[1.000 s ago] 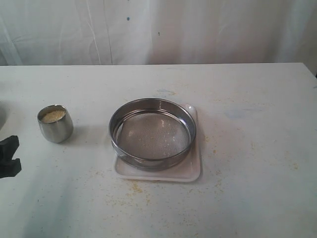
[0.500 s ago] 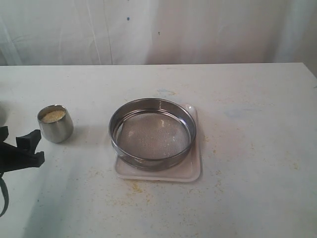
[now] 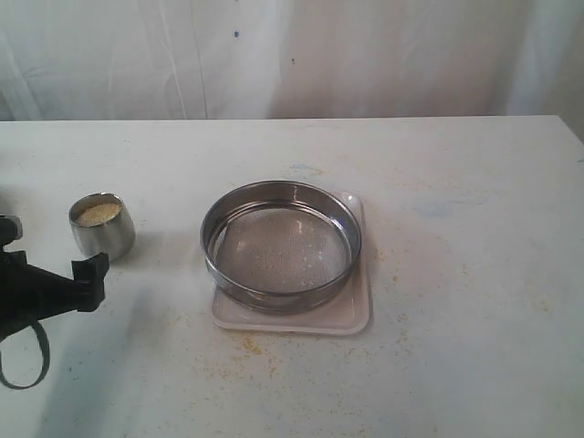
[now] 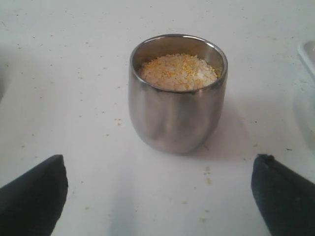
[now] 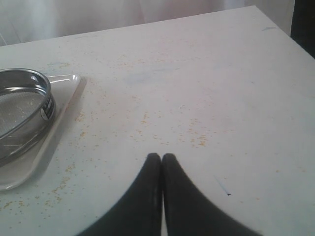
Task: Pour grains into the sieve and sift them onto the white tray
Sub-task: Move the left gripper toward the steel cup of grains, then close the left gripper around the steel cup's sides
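Note:
A small steel cup (image 3: 102,233) stands at the left of the table, filled with yellow-beige grains (image 3: 97,213). In the left wrist view the cup (image 4: 177,108) and its grains (image 4: 179,71) lie straight ahead of my left gripper (image 4: 158,162), which is open wide and empty, a short way from the cup. In the exterior view the left gripper (image 3: 50,248) sits just in front and to the left of the cup. The sieve (image 3: 281,190) rests on the white tray (image 3: 301,321) at mid-table, its mesh nearly bare. My right gripper (image 5: 161,157) is shut on nothing, to the right of the sieve (image 5: 24,78).
Stray grains are scattered over the white table (image 3: 456,182) around the tray (image 5: 64,103) and in front of it. A white curtain (image 3: 292,55) hangs behind the table's far edge. The right arm is outside the exterior view.
My left gripper has moved in from the left edge toward the cup and its jaws have spread wider. The right gripper, cup, sieve and tray have not moved.

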Motion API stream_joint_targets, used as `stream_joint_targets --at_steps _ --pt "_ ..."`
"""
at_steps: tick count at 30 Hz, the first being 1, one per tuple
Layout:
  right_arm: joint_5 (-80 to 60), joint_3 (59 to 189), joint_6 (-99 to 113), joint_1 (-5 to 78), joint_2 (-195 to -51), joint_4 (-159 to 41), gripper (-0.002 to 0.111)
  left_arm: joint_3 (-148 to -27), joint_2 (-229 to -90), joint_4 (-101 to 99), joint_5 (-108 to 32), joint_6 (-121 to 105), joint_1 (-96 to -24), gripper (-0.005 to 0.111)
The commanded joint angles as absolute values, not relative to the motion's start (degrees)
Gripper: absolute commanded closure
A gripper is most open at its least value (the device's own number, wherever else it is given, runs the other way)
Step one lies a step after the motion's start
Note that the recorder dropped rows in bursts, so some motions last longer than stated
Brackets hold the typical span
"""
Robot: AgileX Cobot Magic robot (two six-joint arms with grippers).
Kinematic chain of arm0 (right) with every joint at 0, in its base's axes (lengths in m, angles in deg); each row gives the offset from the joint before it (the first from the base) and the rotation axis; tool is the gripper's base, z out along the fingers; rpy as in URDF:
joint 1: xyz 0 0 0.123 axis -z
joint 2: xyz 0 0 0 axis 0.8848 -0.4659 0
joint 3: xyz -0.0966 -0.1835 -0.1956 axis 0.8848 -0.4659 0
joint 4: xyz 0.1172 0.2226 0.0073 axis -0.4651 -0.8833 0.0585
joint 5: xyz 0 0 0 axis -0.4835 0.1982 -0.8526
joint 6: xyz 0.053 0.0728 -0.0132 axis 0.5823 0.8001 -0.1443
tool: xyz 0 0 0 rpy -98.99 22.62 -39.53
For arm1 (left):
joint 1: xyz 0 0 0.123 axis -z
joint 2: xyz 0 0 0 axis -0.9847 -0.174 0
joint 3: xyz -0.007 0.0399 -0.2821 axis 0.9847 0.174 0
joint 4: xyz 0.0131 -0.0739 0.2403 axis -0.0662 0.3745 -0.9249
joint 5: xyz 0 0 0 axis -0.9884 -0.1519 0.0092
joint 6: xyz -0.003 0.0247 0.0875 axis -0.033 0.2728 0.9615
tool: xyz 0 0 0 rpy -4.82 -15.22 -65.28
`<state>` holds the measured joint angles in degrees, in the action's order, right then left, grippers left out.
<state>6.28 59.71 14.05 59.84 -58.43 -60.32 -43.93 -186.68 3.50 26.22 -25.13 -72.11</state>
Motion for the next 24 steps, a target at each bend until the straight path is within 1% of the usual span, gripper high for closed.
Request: stream_joint_targets --at_steps 1,7,11,13,24 --pt "6.2 59.5 13.9 60.0 -58.6 -60.6 0.108 -48.4 -191.0 1.1 26.5 -25.9 -71.9 0.006" --pt "6.2 59.5 13.9 60.0 -58.6 -60.6 0.108 -52.7 -196.2 0.5 27.0 -24.2 -71.9 0.006" --pt "6.2 59.5 13.9 60.0 -58.6 -60.6 0.108 -54.1 -198.7 0.5 29.9 -21.0 -71.9 0.006" --pt "6.2 59.5 13.9 60.0 -58.6 -60.6 0.108 -54.4 -199.2 0.4 31.7 -21.0 -71.9 0.006" --pt "6.2 59.5 13.9 60.0 -58.6 -60.6 0.108 -54.7 -199.2 3.6 31.7 -20.9 -71.9 0.006"
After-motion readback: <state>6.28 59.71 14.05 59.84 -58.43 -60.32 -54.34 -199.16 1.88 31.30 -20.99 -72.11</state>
